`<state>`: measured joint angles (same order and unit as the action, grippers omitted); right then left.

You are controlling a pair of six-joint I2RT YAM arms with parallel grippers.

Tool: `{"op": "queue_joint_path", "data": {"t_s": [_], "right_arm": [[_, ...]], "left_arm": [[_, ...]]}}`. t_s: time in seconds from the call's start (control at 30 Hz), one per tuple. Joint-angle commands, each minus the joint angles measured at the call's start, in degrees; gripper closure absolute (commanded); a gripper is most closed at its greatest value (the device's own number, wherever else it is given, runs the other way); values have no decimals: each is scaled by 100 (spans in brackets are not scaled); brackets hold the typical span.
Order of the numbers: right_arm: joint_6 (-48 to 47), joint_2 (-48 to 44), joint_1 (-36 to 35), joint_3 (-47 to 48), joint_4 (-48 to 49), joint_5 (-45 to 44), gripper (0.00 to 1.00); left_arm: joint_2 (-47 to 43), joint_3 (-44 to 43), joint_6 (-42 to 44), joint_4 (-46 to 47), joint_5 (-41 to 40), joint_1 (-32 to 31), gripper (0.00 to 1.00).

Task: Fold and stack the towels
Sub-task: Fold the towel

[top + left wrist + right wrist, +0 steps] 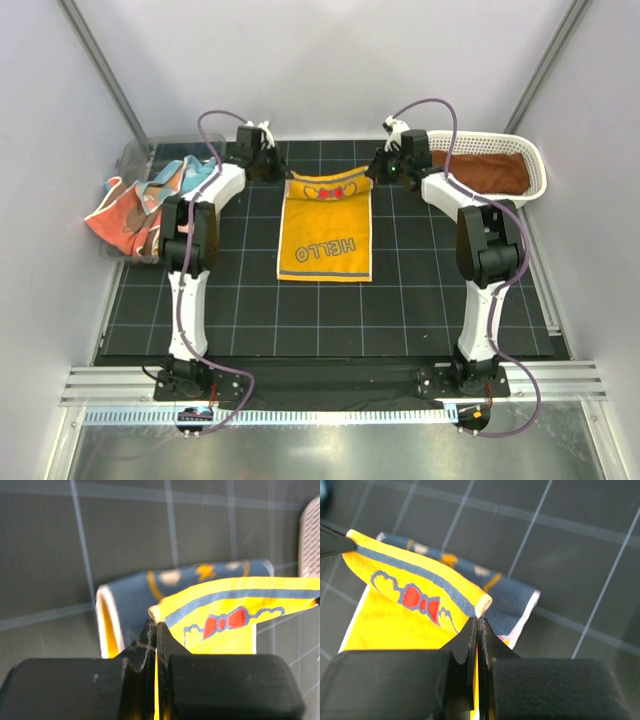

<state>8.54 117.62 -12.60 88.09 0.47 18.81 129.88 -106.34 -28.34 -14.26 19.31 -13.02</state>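
Yellow towel laid on tabletop; far corners raised, pinched tight by left fingers and right fingers. Risk: thin corner grips may be lost, or fold skewed by uneven travel.

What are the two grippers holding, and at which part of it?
Both hold the yellow towel: the left gripper is shut on its far left corner, the right gripper on its far right corner.
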Motion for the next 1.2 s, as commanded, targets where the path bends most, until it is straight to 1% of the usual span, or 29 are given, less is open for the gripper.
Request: {"op": "queue_joint_path", "data": {"t_s": [0.0,0.03,0.13,0.17,0.2,0.23,0.27,0.4,0.57,0.6,0.7,0.87,1.17], "right_arm": [[-36,-704,-5,-301,252,211,99],[-36,-775,-23,-458,243,228,99],[34,-1057,-58,-871,199,263,99],[112,-1144,-58,-1021,190,281,99],[157,-1328,-67,-1179,260,316,99],[218,-1451,-76,-1555,339,334,99],[306,-1540,-85,-1732,418,369,99],[420,-1892,-146,-2330,428,395,99],[561,-2313,-287,-2780,471,361,99],[605,-2358,-365,-2893,472,360,99],[649,-2472,-550,-3087,533,238,99],[825,-2683,-691,-3588,744,115,99],[702,-3210,-691,-3870,577,-88,99]], "left_arm": [[-813,508,-14,406,134,-8,100],[-920,840,-5,433,117,-17,100],[-1376,1378,-84,599,134,-34,100],[-1483,1736,-93,643,117,-60,100],[-1579,1897,-84,722,82,-113,100],[-1763,2037,-93,749,56,-131,100],[-1834,2335,-93,767,47,-157,100],[-2090,2864,-128,802,-24,-263,100],[-2458,3286,-154,820,-120,-359,100],[-2511,3409,-163,811,-208,-403,100],[-2722,3480,-163,399,-665,-500,100],[-2995,3901,-111,345,-867,-535,100],[-3478,4043,-58,336,-990,-535,100]]}}
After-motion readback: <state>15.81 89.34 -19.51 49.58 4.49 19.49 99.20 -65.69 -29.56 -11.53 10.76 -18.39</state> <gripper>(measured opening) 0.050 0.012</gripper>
